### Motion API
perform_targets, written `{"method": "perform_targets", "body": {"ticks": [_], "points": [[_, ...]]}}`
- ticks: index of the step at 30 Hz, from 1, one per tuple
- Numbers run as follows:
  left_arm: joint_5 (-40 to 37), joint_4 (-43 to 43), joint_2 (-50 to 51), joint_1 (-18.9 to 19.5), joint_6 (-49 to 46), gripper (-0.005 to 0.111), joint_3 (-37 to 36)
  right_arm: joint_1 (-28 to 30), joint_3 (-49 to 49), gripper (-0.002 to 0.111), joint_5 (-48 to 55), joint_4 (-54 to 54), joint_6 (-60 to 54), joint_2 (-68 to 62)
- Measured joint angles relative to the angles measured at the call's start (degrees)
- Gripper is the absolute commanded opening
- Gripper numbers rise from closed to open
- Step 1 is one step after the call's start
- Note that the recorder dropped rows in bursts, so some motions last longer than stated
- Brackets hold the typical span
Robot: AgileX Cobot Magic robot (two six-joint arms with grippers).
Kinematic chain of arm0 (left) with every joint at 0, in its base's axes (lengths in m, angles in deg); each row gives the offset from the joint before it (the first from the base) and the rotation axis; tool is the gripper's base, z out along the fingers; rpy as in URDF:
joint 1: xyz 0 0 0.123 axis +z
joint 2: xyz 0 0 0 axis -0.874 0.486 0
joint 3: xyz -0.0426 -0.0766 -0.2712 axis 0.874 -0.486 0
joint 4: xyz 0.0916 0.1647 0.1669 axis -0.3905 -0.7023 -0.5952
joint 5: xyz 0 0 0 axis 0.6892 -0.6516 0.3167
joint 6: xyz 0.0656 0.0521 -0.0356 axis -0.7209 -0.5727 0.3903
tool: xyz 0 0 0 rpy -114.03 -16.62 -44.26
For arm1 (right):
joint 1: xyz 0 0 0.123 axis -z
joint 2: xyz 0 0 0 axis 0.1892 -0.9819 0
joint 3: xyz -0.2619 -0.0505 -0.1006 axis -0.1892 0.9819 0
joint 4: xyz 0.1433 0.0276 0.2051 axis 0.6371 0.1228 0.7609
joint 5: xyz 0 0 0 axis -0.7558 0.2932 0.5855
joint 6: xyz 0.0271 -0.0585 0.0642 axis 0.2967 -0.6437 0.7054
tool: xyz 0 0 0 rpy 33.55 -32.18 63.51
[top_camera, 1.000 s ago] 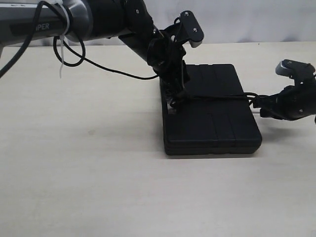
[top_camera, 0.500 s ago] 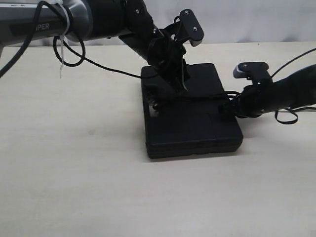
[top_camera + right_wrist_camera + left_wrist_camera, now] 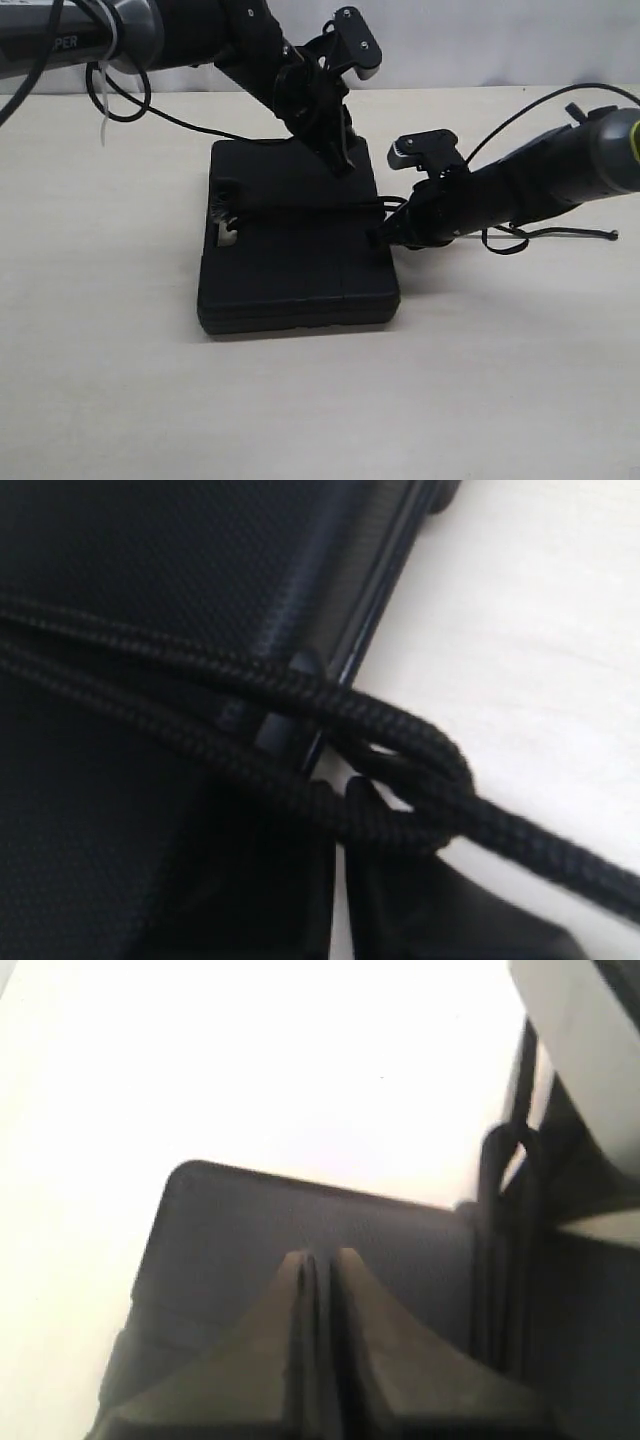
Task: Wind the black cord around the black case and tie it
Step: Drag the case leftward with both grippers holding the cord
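case position: the black case (image 3: 290,270) lies flat near the middle of the tabletop (image 3: 150,400), somewhat closer to the far edge than to the near one.
case handling: treat it as a rigid, flat box. It probably slides easily on the smooth tabletop, so pin it down when you pull.
cord position: the black cord (image 3: 300,207) runs across the top of the case from the handle cutout (image 3: 224,215) to the case edge facing the right edge of the tabletop. There it crosses itself in a loose loop, and a thin tail trails off toward the right edge.
cord handling: it is soft, limp and braided, so it should grip itself well once cinched, but it goes slack as soon as tension drops.
where to hold: take the cord close to the loop, where the strands cross, not far out on the tail.
left hand (image 3: 345,165): its fingers are nearly together and it hovers over the far part of the case. You cannot tell whether a strand sits between them.
right hand (image 3: 385,235): it is closed tight at the case edge, pushing against the case's side, with the cord lying over its fingers.
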Motion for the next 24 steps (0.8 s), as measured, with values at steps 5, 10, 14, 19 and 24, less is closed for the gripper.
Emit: {"method": "perform_targets", "body": {"ticks": [5, 10, 14, 19, 24], "points": [[0.0, 1.3, 0.0, 0.1, 0.0, 0.005, 0.0, 0.0, -0.2, 0.004, 0.5, -1.9, 0.6, 1.5], [0.0, 1.3, 0.0, 0.1, 0.2, 0.005, 0.0, 0.1, 1.2, 0.004, -0.5, -11.6, 10.2, 9.9], [-0.2, 1.3, -0.1, 0.1, 1.3, 0.005, 0.0, 0.1, 5.6, 0.004, -4.3, -12.6, 11.4, 17.1], [-0.8, 1.3, -0.4, 0.1, 1.6, 0.005, 0.0, 0.1, 10.3, 0.015, -14.7, -12.8, 10.3, 22.0], [-0.8, 1.3, -0.4, 0.1, 1.6, 0.005, 0.0, 0.2, 12.3, 0.052, -22.7, -13.2, 3.9, 17.6]]}}
